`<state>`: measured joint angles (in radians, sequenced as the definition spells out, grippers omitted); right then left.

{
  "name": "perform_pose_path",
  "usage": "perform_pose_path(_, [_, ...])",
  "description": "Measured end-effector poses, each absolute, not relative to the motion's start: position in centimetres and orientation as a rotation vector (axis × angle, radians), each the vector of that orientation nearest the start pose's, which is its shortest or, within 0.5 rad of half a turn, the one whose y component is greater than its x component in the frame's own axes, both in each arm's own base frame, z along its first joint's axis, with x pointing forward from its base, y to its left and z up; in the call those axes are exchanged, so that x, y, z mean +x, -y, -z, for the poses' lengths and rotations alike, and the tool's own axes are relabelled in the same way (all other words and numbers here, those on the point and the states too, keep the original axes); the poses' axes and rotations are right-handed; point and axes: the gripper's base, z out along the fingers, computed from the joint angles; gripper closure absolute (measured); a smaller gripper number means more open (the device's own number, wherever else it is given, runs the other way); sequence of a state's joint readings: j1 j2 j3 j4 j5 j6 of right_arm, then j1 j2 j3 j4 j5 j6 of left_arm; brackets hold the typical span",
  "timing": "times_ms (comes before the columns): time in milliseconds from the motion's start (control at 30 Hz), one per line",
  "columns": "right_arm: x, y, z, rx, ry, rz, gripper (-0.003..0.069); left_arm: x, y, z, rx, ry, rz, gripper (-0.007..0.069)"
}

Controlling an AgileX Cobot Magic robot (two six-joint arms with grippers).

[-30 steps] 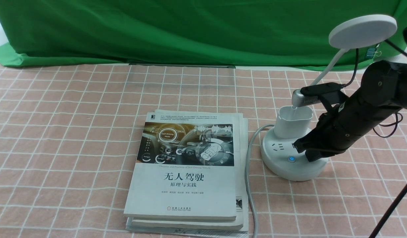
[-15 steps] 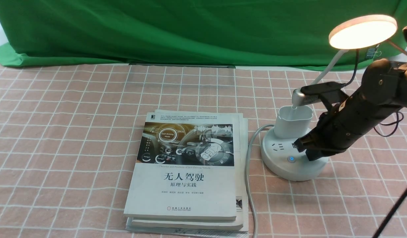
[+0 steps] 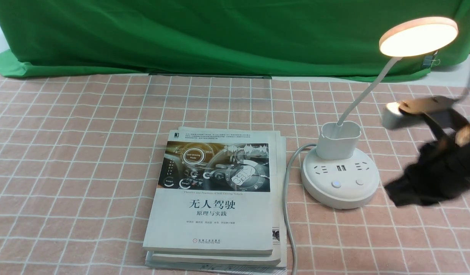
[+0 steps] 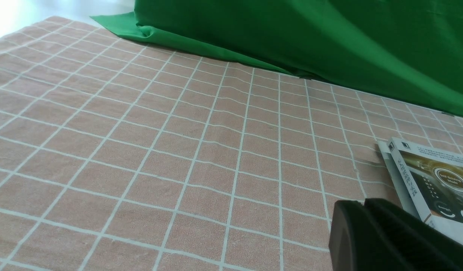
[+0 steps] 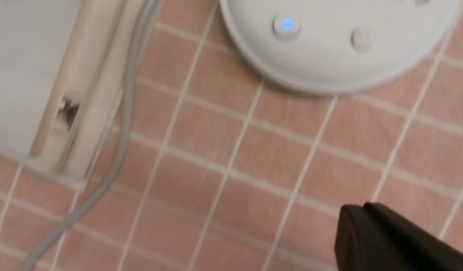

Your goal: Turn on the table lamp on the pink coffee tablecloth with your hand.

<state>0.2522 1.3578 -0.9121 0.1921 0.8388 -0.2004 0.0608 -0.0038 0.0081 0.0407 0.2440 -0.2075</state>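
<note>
- The table lamp (image 3: 339,179) stands on the pink coffee tablecloth (image 3: 86,152), right of a stack of books (image 3: 215,194), with its grey cable (image 3: 288,214) running between them toward the near edge.
- Its white cup holder (image 3: 338,143) sits upright on the back of the round base; the gooseneck (image 3: 366,89) comes up out of the cup.
- The gooseneck runs upward and to the right, ending in the disc head (image 3: 418,36), which glows and is tilted with its lit face turned down and slightly to the right.
- On the front of the base, the left button (image 3: 336,184) shows a blue light beside a plain button (image 3: 359,182).
- The right gripper (image 3: 397,194) is blurred, low over the cloth just right of the base and apart from it; in the right wrist view its dark fingers (image 5: 385,241) look pressed together, holding nothing.
- The left gripper (image 4: 366,226) is also closed, well to the left of the books.
</note>
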Motion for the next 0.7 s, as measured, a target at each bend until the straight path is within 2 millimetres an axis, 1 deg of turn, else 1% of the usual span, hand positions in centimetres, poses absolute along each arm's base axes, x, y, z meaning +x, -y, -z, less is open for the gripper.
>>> perform_pose_path(67, [22.0,-7.0,-26.3,-0.434,-2.695,-0.254,0.0626,5.5,-0.4,-18.9,-0.205,-1.72,0.07,0.0606])
perform_pose_path(100, [21.5,-6.9,-26.3,-0.422,-2.695,-0.257,0.0626,5.5,-0.4,-18.9,-0.205,-1.72,0.07,0.0606])
perform_pose_path(133, [19.7,-6.4,-26.8,-0.372,-2.666,-0.27,0.0626,5.5,-0.4,-18.9,-0.205,-1.72,0.07,0.0606])
perform_pose_path(200, [17.9,-5.9,-27.4,-0.328,-2.626,-0.285,0.0626,5.5,-0.4,-18.9,-0.205,-1.72,0.07,0.0606])
perform_pose_path(300, [15.8,-5.4,-28.3,-0.273,-2.579,-0.309,0.0624,5.5,-0.4,-18.9,-0.205,-1.72,0.07,0.0606])
perform_pose_path(467, [13.1,-4.7,-30.6,-0.239,-2.413,-0.337,0.0615,5.5,-0.4,-18.9,-0.205,-1.72,0.07,0.0606])
perform_pose_path(567, [12.3,-4.5,-31.5,-0.232,-2.337,-0.343,0.0609,5.5,-0.4,-18.9,-0.205,-1.72,0.07,0.0606])
perform_pose_path(600, [11.7,-4.3,-32.0,-0.229,-2.286,-0.347,0.0603,5.5,-0.4,-18.9,-0.205,-1.72,0.07,0.0606])
perform_pose_path(633, [11.6,-4.3,-32.1,-0.228,-2.275,-0.348,0.0602,5.5,-0.4,-18.9,-0.205,-1.72,0.07,0.0606])
perform_pose_path(700, [10.9,-4.1,-32.9,-0.219,-2.196,-0.353,0.0596,5.5,-0.4,-18.9,-0.205,-1.72,0.07,0.0606])
